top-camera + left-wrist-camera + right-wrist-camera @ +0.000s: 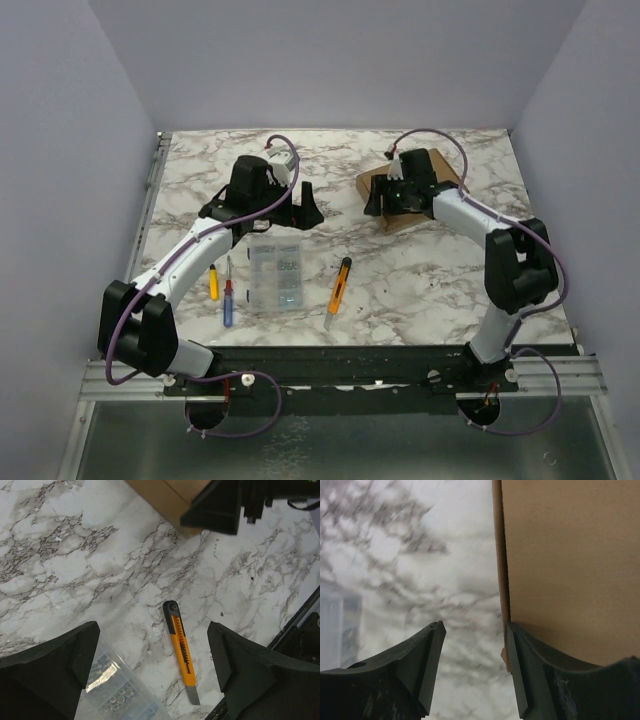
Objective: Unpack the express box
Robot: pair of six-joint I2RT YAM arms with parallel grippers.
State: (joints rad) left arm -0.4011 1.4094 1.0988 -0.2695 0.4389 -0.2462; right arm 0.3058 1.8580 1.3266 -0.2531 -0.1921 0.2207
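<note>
The express box [412,188] is a flat brown cardboard mailer lying at the back right of the marble table, lid shut. My right gripper [381,200] is open at the box's left edge; in the right wrist view one finger [535,670] rests over the box [570,565] and the other hangs over bare table. My left gripper [303,208] is open and empty, hovering over the table middle, left of the box. The left wrist view shows a corner of the box [165,497] far ahead.
A clear organizer case [276,277] of small parts lies at the front centre. An orange utility knife [339,288] lies right of it, also in the left wrist view [182,650]. A yellow-handled tool [213,283] and a blue-and-red screwdriver [228,296] lie to its left.
</note>
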